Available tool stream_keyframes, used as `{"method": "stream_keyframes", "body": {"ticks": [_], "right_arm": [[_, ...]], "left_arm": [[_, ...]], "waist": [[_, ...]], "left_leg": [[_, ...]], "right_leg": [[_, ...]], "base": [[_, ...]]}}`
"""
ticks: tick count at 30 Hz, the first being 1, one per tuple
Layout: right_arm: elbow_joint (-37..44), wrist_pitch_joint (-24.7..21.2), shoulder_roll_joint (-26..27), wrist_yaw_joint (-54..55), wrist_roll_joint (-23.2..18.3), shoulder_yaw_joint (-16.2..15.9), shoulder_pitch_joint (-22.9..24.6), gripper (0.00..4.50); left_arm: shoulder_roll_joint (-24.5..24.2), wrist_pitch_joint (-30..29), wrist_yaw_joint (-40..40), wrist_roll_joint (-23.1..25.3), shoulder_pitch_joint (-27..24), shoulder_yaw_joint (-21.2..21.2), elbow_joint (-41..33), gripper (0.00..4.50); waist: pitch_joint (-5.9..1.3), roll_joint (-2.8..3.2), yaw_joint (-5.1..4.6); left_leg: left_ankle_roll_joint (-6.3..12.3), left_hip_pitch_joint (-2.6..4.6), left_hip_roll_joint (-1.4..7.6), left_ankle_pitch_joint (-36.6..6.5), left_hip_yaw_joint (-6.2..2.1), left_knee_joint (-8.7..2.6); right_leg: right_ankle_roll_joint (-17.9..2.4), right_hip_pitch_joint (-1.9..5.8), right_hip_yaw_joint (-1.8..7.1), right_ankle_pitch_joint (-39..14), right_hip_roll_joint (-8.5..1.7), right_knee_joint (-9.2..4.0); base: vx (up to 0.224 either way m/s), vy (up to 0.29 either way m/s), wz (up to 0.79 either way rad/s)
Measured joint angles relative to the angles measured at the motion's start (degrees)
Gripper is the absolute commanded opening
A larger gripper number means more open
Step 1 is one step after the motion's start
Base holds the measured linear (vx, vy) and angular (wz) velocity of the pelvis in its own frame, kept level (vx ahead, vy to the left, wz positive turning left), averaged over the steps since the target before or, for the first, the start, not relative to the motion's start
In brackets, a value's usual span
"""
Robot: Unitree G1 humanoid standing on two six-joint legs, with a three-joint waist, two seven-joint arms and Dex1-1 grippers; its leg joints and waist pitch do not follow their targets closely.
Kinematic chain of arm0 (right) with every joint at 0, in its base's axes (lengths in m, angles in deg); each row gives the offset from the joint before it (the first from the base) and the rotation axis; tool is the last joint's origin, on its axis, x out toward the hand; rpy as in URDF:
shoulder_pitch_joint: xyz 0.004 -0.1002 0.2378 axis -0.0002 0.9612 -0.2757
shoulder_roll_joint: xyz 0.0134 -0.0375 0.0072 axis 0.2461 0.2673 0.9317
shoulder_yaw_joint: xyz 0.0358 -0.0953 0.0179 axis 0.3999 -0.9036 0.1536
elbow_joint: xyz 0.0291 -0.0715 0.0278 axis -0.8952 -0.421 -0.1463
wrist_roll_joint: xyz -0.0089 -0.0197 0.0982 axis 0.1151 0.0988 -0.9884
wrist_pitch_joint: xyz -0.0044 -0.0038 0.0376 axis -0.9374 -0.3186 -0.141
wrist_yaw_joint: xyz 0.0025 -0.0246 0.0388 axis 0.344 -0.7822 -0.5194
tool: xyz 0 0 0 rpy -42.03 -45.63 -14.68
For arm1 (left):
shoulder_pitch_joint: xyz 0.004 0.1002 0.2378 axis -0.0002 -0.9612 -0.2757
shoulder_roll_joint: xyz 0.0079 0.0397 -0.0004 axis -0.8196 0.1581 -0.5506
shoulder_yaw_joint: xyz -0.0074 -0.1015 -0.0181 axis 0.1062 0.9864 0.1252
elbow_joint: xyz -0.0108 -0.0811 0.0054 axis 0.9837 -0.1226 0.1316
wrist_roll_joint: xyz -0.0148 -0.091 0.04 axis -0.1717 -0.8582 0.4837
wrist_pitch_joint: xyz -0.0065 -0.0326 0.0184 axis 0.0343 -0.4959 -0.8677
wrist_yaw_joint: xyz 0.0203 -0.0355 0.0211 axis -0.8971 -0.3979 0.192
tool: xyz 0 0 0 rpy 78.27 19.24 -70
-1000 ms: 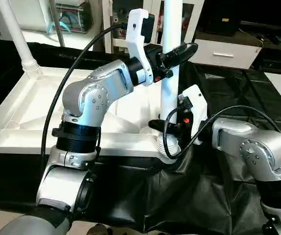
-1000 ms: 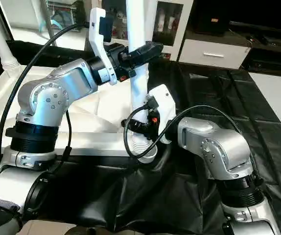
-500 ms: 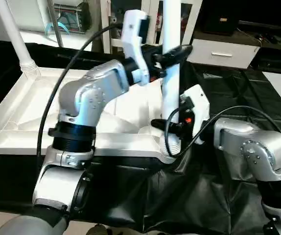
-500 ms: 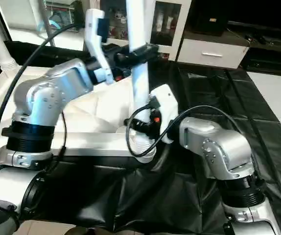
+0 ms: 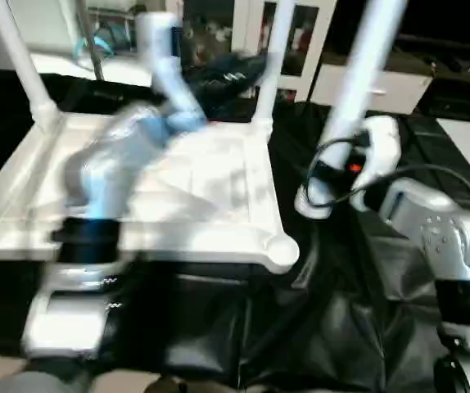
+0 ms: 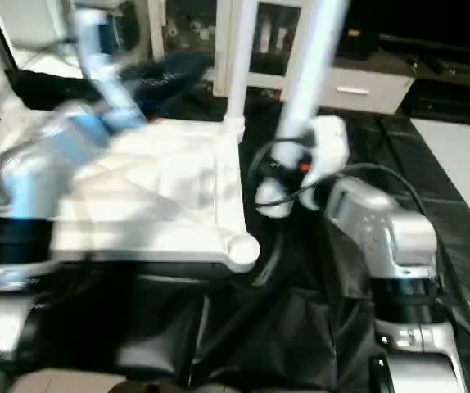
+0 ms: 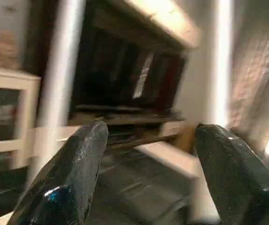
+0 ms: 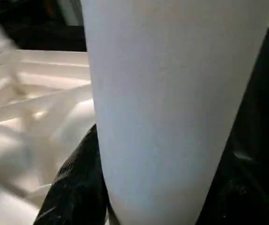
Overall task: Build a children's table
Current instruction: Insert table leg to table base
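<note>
A: Left eye view first, from the left. You have the tabletop [image 5: 178, 188] lying underside up on the black-draped desk [image 5: 333, 303], X-ribs showing, raised rim all round. One leg [image 5: 18, 57] stands in the far left socket, another leg [image 5: 269, 74] in the far right one. Your left gripper [image 7: 146, 178] is up over the tabletop, fingers [image 7: 69, 183] spread wide with nothing between them.

B: And the right side?

A: Your right gripper [image 8: 125, 206] grips the loose leg [image 5: 358, 90] near its thick end; in the right wrist view a black finger [image 8: 78, 183] lies against the leg's smooth white wall. The leg leans away to the right, its foot hanging off the tabletop, just beside the near right corner socket [image 5: 280, 250], which sits empty.

B: So which step is this?

A: I judge it the third leg, not yet seated. Next you would need to bring the foot back over that round socket, stand the leg upright and press straight down.

B: Anything about the parts?

A: Glossy hard white plastic, round tapered legs, so they may slip or twist in the grip. The desk cover is wrinkled black sheeting.
</note>
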Motion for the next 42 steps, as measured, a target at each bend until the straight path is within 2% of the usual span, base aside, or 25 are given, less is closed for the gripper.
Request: {"method": "stream_keyframes", "body": {"ticks": [4,6,8,11,12,13,16,18,19,22,24,28,29,32,34,37,39,42], "right_arm": [[-1.0,4.0,0.8,-2.3,0.0,0.6,0.2,1.85],[-0.8,8.6,0.8,-6.3,1.6,-2.4,0.8,1.85],[-0.5,12.1,0.7,-9.2,3.0,-5.0,1.8,1.85],[-0.5,13.2,0.7,-12.9,3.4,-6.7,2.1,1.85],[-0.5,13.3,0.7,-13.7,3.1,-6.7,2.1,1.85],[-0.5,13.2,0.7,-14.8,2.3,-6.6,2.1,1.85],[1.0,12.1,0.6,-17.7,0.3,-6.6,2.5,1.85],[3.1,11.4,0.6,-19.7,-0.9,-7.2,3.7,1.85],[3.8,11.1,0.6,-20.3,-1.1,-7.6,4.1,1.85],[4.7,10.8,0.6,-22.1,-1.6,-9.0,5.2,1.85],[5.2,10.7,0.6,-22.5,-1.7,-9.4,6.2,1.85],[5.3,10.5,0.5,-22.5,-1.7,-9.4,7.1,1.85],[5.7,10.5,0.5,-22.5,-1.7,-9.4,7.2,1.85],[6.4,10.4,0.5,-22.5,-1.8,-9.3,7.2,1.85],[6.4,10.4,0.5,-22.5,-1.9,-9.3,7.2,1.85],[6.4,10.4,0.3,-22.5,-1.9,-9.3,7.2,1.85],[6.4,10.4,0.2,-22.5,-1.9,-9.3,7.2,1.85],[6.4,10.4,0.1,-22.5,-1.9,-9.3,7.2,1.85]], "left_arm": [[-6.7,5.8,-8.7,8.3,-6.5,-10.2,1.6,3.39],[-9.9,9.9,-14.8,12.0,-9.8,-16.4,2.0,3.39],[-10.3,12.0,-18.6,14.1,-12.7,-20.4,2.6,3.39],[-10.0,14.8,-22.9,15.5,-14.0,-23.8,3.8,3.39],[-9.8,15.4,-23.9,15.6,-14.1,-24.3,4.0,3.39],[-9.4,16.1,-25.0,15.6,-14.1,-24.6,4.3,3.11],[-7.8,17.5,-27.0,15.8,-13.8,-25.9,6.2,3.01],[-6.7,19.7,-26.7,17.5,-12.9,-27.2,9.3,2.90],[-6.2,20.7,-26.2,18.5,-12.4,-27.5,10.9,2.62],[-5.3,24.5,-25.1,22.1,-10.2,-28.4,16.3,2.52],[-5.0,26.2,-24.9,23.5,-9.1,-28.7,18.5,2.22],[-5.0,27.2,-25.1,24.7,-8.6,-29.1,20.1,2.06],[-4.9,27.5,-25.6,24.8,-8.5,-29.2,20.5,1.76],[-4.7,27.8,-26.5,25.1,-7.9,-29.7,21.0,1.68],[-4.4,28.4,-26.8,25.5,-7.7,-29.7,21.5,1.34],[-3.9,29.7,-27.5,26.2,-7.0,-29.8,23.0,1.25],[-3.8,30.4,-27.9,27.1,-6.5,-30.0,23.7,0.90],[-3.9,30.9,-28.1,28.0,-6.2,-30.3,23.9,0.73]], "waist": [[0.02,0.03,0.25],[0.02,0.02,0.30],[0.03,0.00,0.37],[0.04,-0.01,0.41],[0.04,-0.01,0.41],[0.04,-0.01,0.37],[0.04,-0.01,0.22],[0.04,-0.01,0.22],[0.04,-0.01,0.19],[0.04,-0.02,0.20],[0.04,-0.02,0.22],[0.04,-0.02,0.24],[0.04,-0.02,0.25],[0.04,-0.02,0.26],[0.04,-0.02,0.28],[0.04,-0.02,0.36],[0.04,-0.02,0.33],[0.04,-0.02,0.29]], "left_leg": [[-0.01,-0.01,-0.02,0.0,0.01,-0.04],[0.00,0.04,-0.02,0.0,0.05,-0.08],[0.00,-0.02,-0.02,0.0,0.06,-0.10],[0.00,0.00,-0.02,0.0,0.07,-0.09],[-0.01,0.02,-0.02,0.0,0.07,-0.09],[-0.01,0.06,-0.02,0.0,0.07,-0.09],[-0.01,0.19,-0.02,0.0,0.08,-0.10],[-0.01,0.26,-0.02,0.0,0.08,-0.14],[-0.01,0.29,-0.02,0.0,0.08,-0.15],[-0.01,0.30,-0.02,0.0,0.07,-0.17],[-0.02,0.30,-0.02,0.0,0.07,-0.17],[-0.02,0.28,-0.02,0.0,0.09,-0.20],[-0.02,0.28,-0.02,0.0,0.09,-0.24],[-0.02,0.30,-0.02,0.0,0.10,-0.28],[-0.02,0.30,-0.02,0.0,0.11,-0.28],[-0.02,0.30,-0.02,0.0,0.11,-0.27],[-0.02,0.35,-0.02,0.0,0.11,-0.27],[-0.02,0.38,-0.02,0.0,0.11,-0.27]], "right_leg": [[0.2,-0.01,0.05,-0.2,0.00,-0.01],[0.1,-0.01,0.08,-0.1,-0.01,-0.02],[0.1,-0.05,0.09,-0.1,-0.01,0.01],[0.0,-0.03,0.10,-0.1,-0.02,0.03],[0.0,-0.01,0.10,-0.1,-0.02,0.03],[0.1,0.00,0.10,-0.1,-0.02,0.03],[0.1,0.04,0.11,-0.1,-0.02,0.05],[0.1,0.07,0.11,-0.1,-0.02,0.06],[0.1,0.09,0.11,-0.1,-0.02,0.07],[0.1,0.08,0.10,-0.1,-0.02,0.06],[0.1,0.08,0.11,-0.1,-0.02,0.05],[0.1,0.04,0.11,-0.1,-0.02,0.03],[0.1,0.04,0.11,-0.1,-0.02,0.03],[0.0,0.04,0.11,-0.1,-0.02,0.03],[0.0,0.05,0.11,-0.1,-0.02,0.03],[0.1,0.06,0.11,-0.1,-0.02,0.02],[0.1,0.08,0.11,-0.1,-0.02,0.02],[0.1,0.08,0.11,-0.1,-0.02,0.03]], "base": [[0.000,0.000,0.00],[0.000,0.000,0.00],[0.000,0.000,0.00],[0.000,0.000,0.00],[0.000,0.000,0.00],[0.000,0.000,0.00],[0.000,0.000,0.00],[0.000,0.000,0.00],[0.000,0.000,0.00],[0.000,0.000,0.00],[0.000,0.000,0.00],[0.000,0.000,0.00],[0.000,0.000,0.00],[0.000,0.000,0.00],[0.000,0.000,0.00],[0.000,0.000,0.00],[0.000,0.000,0.00],[0.000,0.000,0.00]]}}
